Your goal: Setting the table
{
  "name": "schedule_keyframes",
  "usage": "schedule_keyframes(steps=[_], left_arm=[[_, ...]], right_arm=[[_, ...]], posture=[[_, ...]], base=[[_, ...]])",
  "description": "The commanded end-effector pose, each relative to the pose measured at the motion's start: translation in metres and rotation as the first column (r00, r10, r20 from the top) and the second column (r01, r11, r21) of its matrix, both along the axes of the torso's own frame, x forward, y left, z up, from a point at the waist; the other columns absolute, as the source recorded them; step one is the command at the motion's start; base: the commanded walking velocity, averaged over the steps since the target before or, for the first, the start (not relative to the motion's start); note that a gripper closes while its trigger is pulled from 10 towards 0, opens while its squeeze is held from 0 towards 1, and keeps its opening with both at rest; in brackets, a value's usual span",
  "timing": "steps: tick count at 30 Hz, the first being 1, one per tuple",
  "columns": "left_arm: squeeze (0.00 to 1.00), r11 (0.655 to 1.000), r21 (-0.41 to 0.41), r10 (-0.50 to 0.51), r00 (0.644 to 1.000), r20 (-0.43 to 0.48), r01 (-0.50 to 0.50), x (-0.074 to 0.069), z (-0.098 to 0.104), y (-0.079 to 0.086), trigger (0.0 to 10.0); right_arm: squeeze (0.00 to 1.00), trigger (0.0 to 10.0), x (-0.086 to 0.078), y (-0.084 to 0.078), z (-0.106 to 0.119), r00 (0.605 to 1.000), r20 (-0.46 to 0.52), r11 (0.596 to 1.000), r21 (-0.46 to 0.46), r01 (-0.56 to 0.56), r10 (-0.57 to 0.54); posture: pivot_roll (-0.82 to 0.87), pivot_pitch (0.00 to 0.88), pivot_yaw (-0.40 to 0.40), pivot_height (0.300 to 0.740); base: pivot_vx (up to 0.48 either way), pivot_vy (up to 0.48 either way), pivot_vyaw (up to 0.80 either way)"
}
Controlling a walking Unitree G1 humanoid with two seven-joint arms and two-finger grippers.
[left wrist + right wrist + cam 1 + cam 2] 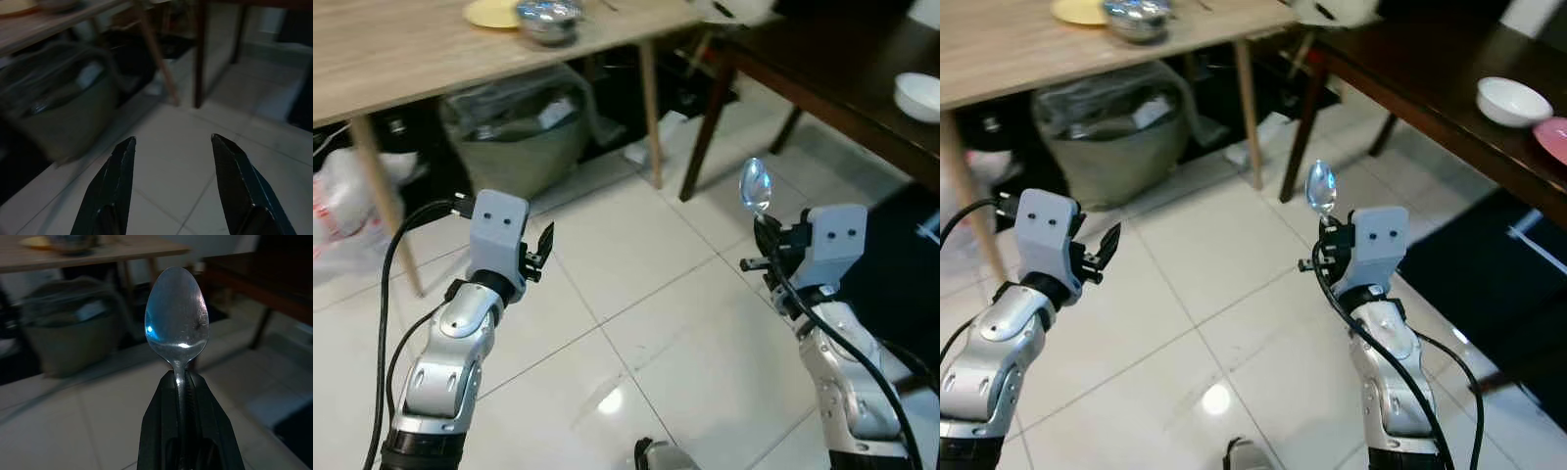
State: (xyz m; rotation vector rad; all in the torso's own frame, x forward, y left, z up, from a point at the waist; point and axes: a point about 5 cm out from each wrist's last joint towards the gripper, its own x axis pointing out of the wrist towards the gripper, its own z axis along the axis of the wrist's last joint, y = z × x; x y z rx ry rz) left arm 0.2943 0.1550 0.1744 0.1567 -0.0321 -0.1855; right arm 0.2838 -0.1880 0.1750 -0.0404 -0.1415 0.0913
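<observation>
The dark wooden table [1430, 93] stood ahead on the right, a white round bowl [1511, 101] near its front edge. The right hand [1325, 238] was clamped on a shiny metal spoon [1320, 188], bowl end forward, above the tiled floor [1205, 294]. The left hand [171, 186] was wide and held nothing. Judgement: carry the spoon level to the table and lay it beside the bowl. The spoon looked polished and faintly scratched.

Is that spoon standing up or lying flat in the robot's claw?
Lying about flat. The right claw is shut on the spoon at its handle, with the bowl pointing forward beyond the fingers, over the tiled floor.
</observation>
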Motion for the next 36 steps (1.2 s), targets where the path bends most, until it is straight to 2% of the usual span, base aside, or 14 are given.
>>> schedule_keyframes(steps=[1,7,29,36], left_arm=[[0.00,1.000,0.011,-0.010,1.000,-0.018,0.010,-0.0001,-0.0034,-0.0004,10.0],[0.00,0.998,0.045,-0.052,0.999,0.008,0.052,0.0022,0.0034,-0.0049,10.0],[0.00,0.997,0.057,-0.060,0.998,0.013,0.059,0.0042,0.0031,-0.0032,10.0],[0.00,0.997,0.056,-0.063,0.998,0.020,0.062,0.0062,0.0045,-0.0046,10.0]], right_arm=[[0.00,10.0,0.0002,-0.0032,-0.0011,1.000,-0.007,1.000,0.008,0.021,-0.021],[0.00,10.0,0.0030,-0.0029,0.0000,0.999,0.006,0.999,0.023,0.040,-0.040],[0.00,10.0,0.0079,0.0004,0.0019,0.999,0.018,0.999,0.037,0.037,-0.038],[0.00,10.0,0.0098,-0.0015,0.0033,0.999,0.021,0.998,0.038,0.043,-0.044]], posture=[[-0.11,0.046,0.069,0.740],[-0.07,0.038,0.079,0.740],[-0.03,0.036,0.065,0.740],[-0.07,0.028,0.062,0.740]], base=[[0.000,0.000,-0.80],[0.000,0.000,-0.80],[0.000,0.000,-0.80],[0.000,0.000,-0.80]])
